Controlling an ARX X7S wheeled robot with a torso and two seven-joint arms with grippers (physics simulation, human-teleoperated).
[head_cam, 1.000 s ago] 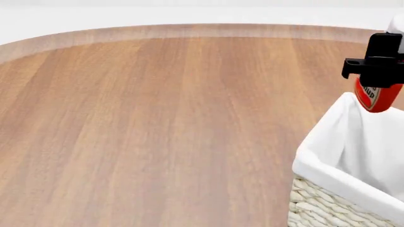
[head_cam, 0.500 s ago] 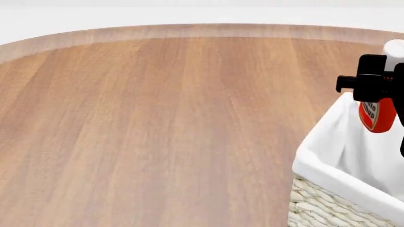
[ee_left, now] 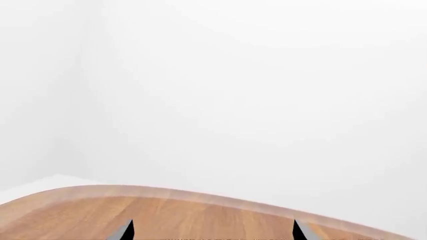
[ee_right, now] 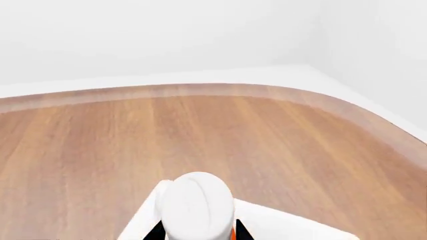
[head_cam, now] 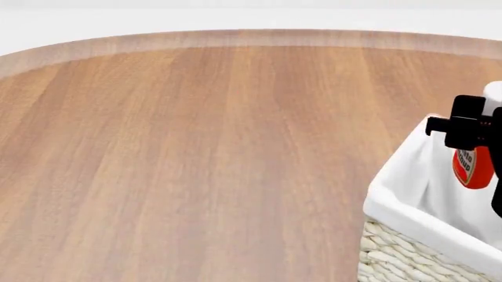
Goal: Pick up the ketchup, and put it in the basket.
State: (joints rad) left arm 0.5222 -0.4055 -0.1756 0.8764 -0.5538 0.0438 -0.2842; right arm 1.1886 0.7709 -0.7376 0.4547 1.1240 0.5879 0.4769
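Note:
The cream wicker basket [head_cam: 400,255] with a white cloth liner [head_cam: 427,176] stands at the right edge of the head view. My right gripper [head_cam: 473,130] is shut on the ketchup [head_cam: 473,166], an orange-red bottle with a white cap, and holds it upright inside the basket's mouth, just below the rim. In the right wrist view the white cap [ee_right: 197,202] sits between the two dark fingertips [ee_right: 155,231], with the liner [ee_right: 287,225] below. My left gripper [ee_left: 212,235] shows only two fingertips set wide apart, empty, above the wooden table [ee_left: 200,220].
The round wooden table [head_cam: 196,158] spreads left of the basket, its curved far edge [head_cam: 235,38] against a white floor. White walls stand behind it in both wrist views.
My right gripper has moved down and slightly right with the ketchup, from above the basket's rim to inside its mouth. The basket has not moved.

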